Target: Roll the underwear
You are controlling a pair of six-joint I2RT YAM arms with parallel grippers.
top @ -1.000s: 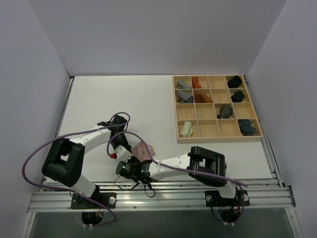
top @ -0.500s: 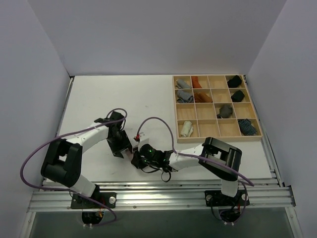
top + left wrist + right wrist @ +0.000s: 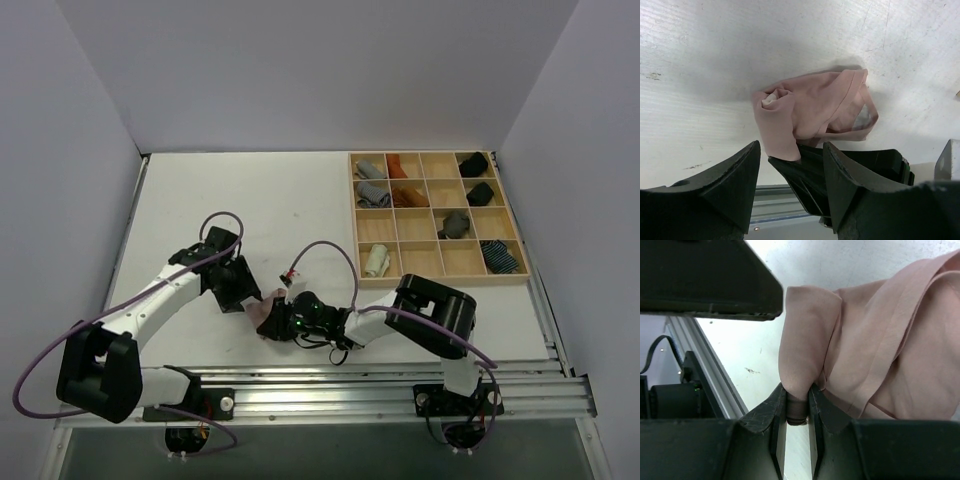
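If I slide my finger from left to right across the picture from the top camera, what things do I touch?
left gripper → pink underwear → wooden tray

White scuffed table (image 3: pixel 300 200) between plain pale walls (image 3: pixel 300 70), aluminium rail (image 3: pixel 350 392) along its near edge.

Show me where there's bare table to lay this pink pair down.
Bare: the far table left of the tray; the near-right corner before the tray. Crowded: near centre, where the left gripper and right gripper meet at the pink underwear.
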